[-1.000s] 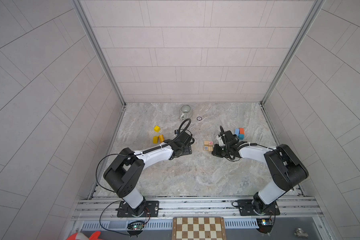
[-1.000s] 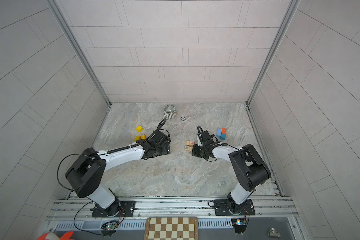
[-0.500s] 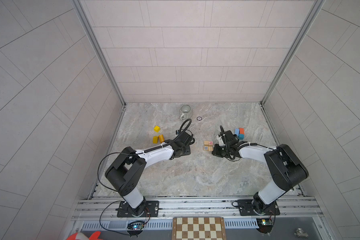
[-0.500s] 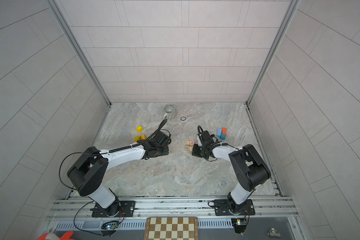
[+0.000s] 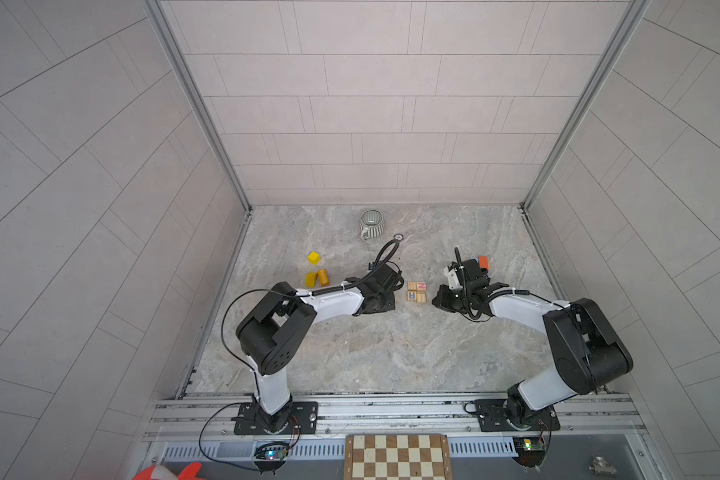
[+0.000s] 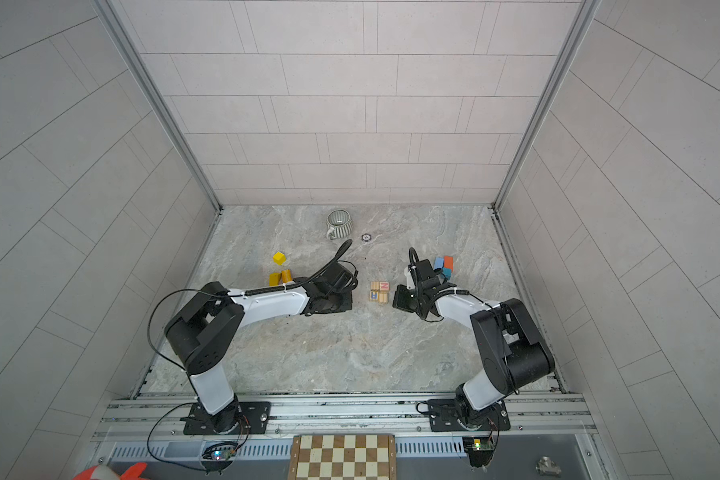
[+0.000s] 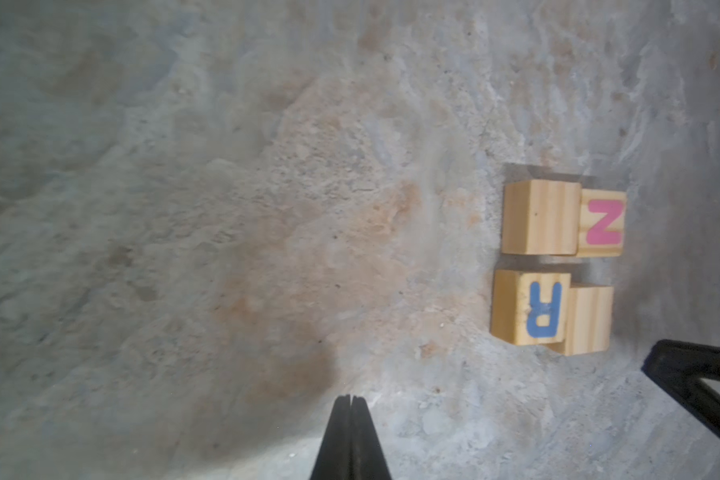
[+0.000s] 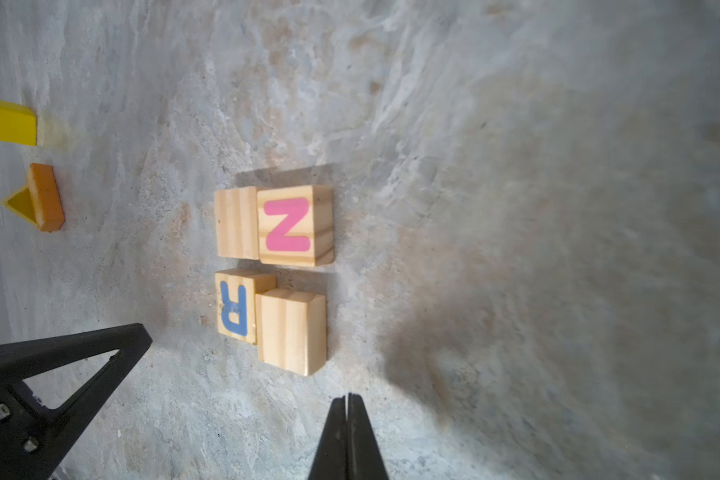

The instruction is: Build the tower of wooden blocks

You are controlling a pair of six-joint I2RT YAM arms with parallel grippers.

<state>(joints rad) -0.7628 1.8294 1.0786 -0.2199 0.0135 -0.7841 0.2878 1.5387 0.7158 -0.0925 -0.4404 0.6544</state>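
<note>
Grey cup (image 5: 373, 233) upright, letter cubes (image 5: 416, 291) close together

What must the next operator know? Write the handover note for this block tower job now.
Both shut and empty: left claw and right claw, on opposite sides of the letter cubes.
The four letter cubes sit in a tight square, apparently one layer, with N and R facing up.
The yellow cube and the yellow and orange pieces lie loose, off to the left in both top views.
The blue and orange-red blocks are grouped off to the right.
Done: at most a base.
Left: all the stacking.
</note>
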